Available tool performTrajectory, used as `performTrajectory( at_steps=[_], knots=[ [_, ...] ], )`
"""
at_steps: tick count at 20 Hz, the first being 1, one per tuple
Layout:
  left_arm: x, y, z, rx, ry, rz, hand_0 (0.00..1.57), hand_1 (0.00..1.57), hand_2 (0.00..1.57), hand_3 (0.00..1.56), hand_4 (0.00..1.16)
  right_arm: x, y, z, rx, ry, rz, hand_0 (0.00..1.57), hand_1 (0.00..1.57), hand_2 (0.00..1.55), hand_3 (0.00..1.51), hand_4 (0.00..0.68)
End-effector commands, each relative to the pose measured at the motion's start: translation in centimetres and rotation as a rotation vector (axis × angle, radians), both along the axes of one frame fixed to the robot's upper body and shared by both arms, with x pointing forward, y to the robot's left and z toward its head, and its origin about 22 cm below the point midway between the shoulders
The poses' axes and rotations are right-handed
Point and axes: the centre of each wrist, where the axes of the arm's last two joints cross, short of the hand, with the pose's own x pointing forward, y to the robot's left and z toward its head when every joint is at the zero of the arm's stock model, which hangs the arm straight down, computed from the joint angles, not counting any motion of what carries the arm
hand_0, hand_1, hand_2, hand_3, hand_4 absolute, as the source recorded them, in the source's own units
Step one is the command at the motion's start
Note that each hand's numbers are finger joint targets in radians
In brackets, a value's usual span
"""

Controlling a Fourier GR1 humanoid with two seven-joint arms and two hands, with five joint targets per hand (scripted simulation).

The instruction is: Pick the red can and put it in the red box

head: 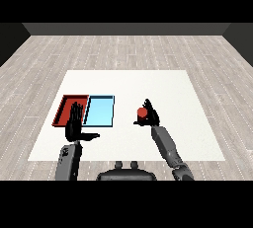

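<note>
- Right black hand (149, 116) still open beside small red cylindrical can (142, 112), fingers reaching past it and thumb on its near side; grey forearm rising from lower right.
- Can upright, red top showing, by the open hand over the white table (163, 86), right of centre; whether lifted or touching the surface cannot be told.
- Left black hand (75, 122) open, fingers straight and pointing away, thumb stuck out to the side; holding nothing, hovering over the near edge of the shallow red rectangular tray (65, 98).
- Light blue rectangular tray (100, 111) just beside the red one, between it and the can.
- Step judged: grasp not yet closed, carry to red tray not yet done; can well apart from its goal.
- Next move calls for: close the grasp, lift clear, travel leftward across the light blue tray, lower inside red tray walls, then release. Left hand partly over the red tray, likely needs to clear out first.
- Writing, brands, labels: none readable on can or trays.
</note>
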Motion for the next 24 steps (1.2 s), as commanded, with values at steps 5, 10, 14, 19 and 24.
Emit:
performTrajectory(
  at_steps=[5,10,14,19,24],
  knots=[
    [-0.8,-0.3,-0.8,-0.005,-0.001,-0.002,0.0,0.0,0.0,0.0,0.0,1.6,1.4,-0.4,-0.027,0.049,-0.019,0.0,0.0,0.0,0.0,0.0],
    [1.2,2.0,0.2,0.004,-0.018,0.002,0.0,0.0,0.0,0.0,0.0,1.6,-1.5,-1.3,-0.105,0.046,-0.089,1.52,1.52,1.5,1.46,0.493],
    [-0.5,1.0,0.6,-0.011,-0.005,-0.016,0.0,0.0,0.0,0.0,0.0,2.5,1.0,0.8,-0.211,0.04,-0.105,1.54,1.54,1.47,1.42,0.575],
    [-0.3,1.1,1.2,-0.009,-0.008,0.014,0.0,0.0,0.0,0.0,0.0,0.9,2.2,-0.7,-0.27,0.068,-0.077,1.53,1.53,1.47,1.42,0.551],
    [0.4,-0.3,1.3,-0.003,-0.003,0.012,0.0,0.0,0.0,0.0,0.0,2.2,2.5,-0.5,-0.267,0.079,-0.086,1.53,1.53,1.47,1.41,0.546]
  ],
)
